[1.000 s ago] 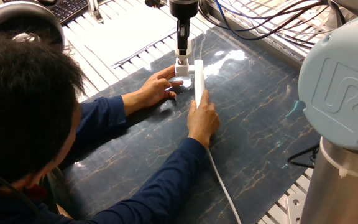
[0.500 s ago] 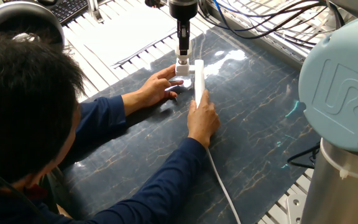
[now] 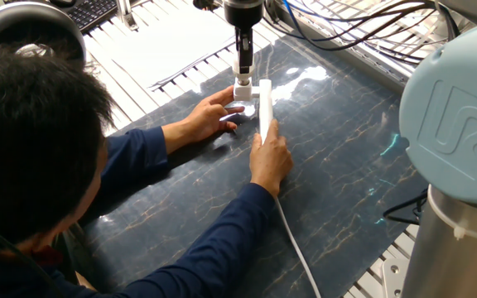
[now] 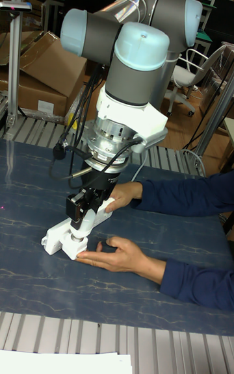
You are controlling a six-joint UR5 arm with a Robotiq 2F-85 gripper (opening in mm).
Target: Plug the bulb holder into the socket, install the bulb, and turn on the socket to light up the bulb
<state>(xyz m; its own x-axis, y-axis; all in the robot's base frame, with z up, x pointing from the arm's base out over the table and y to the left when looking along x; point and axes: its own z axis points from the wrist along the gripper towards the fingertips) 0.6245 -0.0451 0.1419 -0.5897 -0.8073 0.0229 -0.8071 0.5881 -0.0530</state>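
Long white rectangular socket [image 3: 264,108] lies upper centre, steadied by 2 hands; black gripper [image 3: 243,76] pinches small white bulb.

Big robot arm [image 4: 133,56] made of silver-grey tubes with round light-blue caps, one cap [image 3: 458,116] stamped with a raised "UR" mark. White ring and shiny metal part at the wrist [image 4: 120,130]. Black cables [image 4: 84,166] looping beside the wrist. Small black pincer [image 4: 81,208] at the bottom end. Person [image 3: 31,132] with dark hair, wearing long dark-blue sleeves [image 4: 188,195].
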